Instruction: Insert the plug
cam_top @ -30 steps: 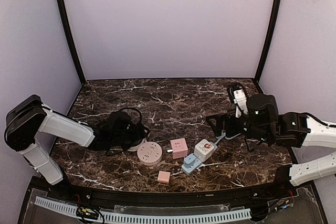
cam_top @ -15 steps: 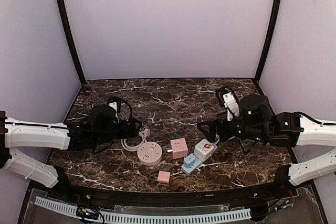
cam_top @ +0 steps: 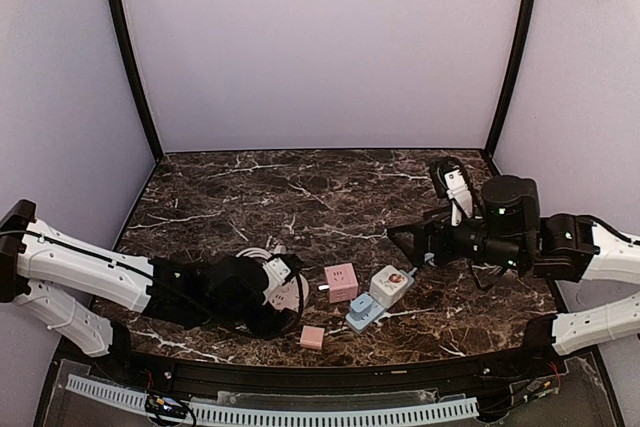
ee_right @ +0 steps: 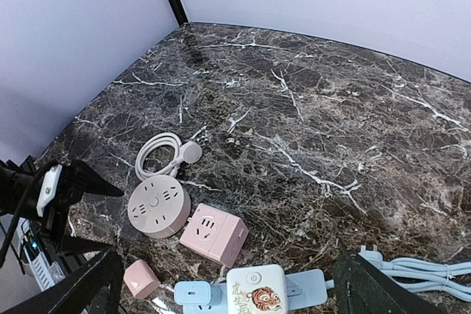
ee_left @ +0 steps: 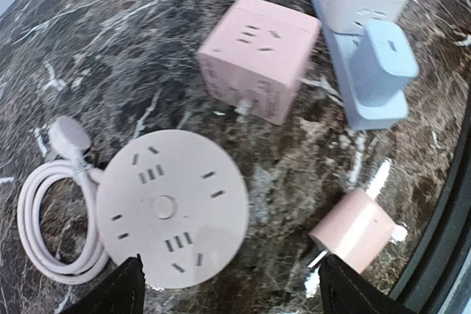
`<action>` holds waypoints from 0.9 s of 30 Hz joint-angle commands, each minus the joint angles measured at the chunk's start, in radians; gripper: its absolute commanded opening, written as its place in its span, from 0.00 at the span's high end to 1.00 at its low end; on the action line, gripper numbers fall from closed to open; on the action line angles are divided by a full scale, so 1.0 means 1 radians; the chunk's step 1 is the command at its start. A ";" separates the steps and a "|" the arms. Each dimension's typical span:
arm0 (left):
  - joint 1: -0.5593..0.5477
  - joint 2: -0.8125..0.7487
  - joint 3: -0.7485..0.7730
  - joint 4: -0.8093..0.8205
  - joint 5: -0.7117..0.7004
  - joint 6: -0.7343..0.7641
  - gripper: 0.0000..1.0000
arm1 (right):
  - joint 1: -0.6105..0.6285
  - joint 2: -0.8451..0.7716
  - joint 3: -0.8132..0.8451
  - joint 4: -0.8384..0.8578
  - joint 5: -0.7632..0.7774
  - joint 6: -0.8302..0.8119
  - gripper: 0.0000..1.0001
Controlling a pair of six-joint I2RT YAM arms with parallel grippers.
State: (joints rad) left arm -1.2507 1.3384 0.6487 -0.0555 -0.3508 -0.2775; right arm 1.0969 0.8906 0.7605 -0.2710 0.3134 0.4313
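Note:
A small pink plug (cam_top: 312, 337) lies on the marble near the front edge, prongs showing in the left wrist view (ee_left: 355, 229). A round pink power strip (ee_left: 169, 207) with a coiled white cord (ee_left: 51, 211) lies left of a pink cube socket (cam_top: 341, 282). My left gripper (cam_top: 288, 305) is open and empty, hovering low over the round strip, with the pink plug just beyond the tip of its right finger (ee_left: 353, 292). My right gripper (cam_top: 402, 237) is open and empty, held above and behind the light blue power strip (cam_top: 365, 315).
The blue strip carries a white tiger-print cube (ee_right: 257, 290) and a blue charger (ee_right: 195, 293); its pale cable (ee_right: 419, 266) trails right. The table's front rim (ee_left: 441, 240) runs close beside the pink plug. Black frame posts (cam_top: 130, 57) stand at the back corners.
My left arm has swung from the back left toward the front and now covers the round strip. My right gripper moved forward-left, then drew back to the right.

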 commanded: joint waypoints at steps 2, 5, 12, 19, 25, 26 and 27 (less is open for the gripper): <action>-0.052 0.052 0.058 -0.078 0.094 0.176 0.19 | 0.004 -0.038 0.008 -0.047 0.005 0.003 0.01; -0.057 0.067 0.078 -0.071 0.135 0.235 0.19 | 0.004 -0.049 -0.005 -0.048 0.011 0.003 0.01; -0.059 0.165 0.105 0.040 0.196 0.439 0.21 | 0.004 -0.071 -0.018 -0.051 0.010 0.001 0.01; -0.059 0.218 0.168 -0.045 0.284 0.548 0.28 | 0.004 -0.101 -0.045 -0.051 0.020 -0.002 0.01; -0.059 0.238 0.199 -0.128 0.331 0.610 0.32 | 0.004 -0.099 -0.055 -0.036 0.012 -0.004 0.01; -0.059 0.239 0.202 -0.135 0.344 0.617 0.32 | 0.004 -0.098 -0.056 -0.036 0.011 -0.005 0.01; -0.059 0.240 0.201 -0.142 0.346 0.627 0.32 | 0.004 -0.097 -0.057 -0.034 0.010 -0.005 0.01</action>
State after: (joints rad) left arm -1.3056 1.5726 0.8288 -0.1173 -0.0620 0.2836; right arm 1.0969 0.7967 0.7200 -0.3199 0.3149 0.4301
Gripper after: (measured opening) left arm 0.681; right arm 0.986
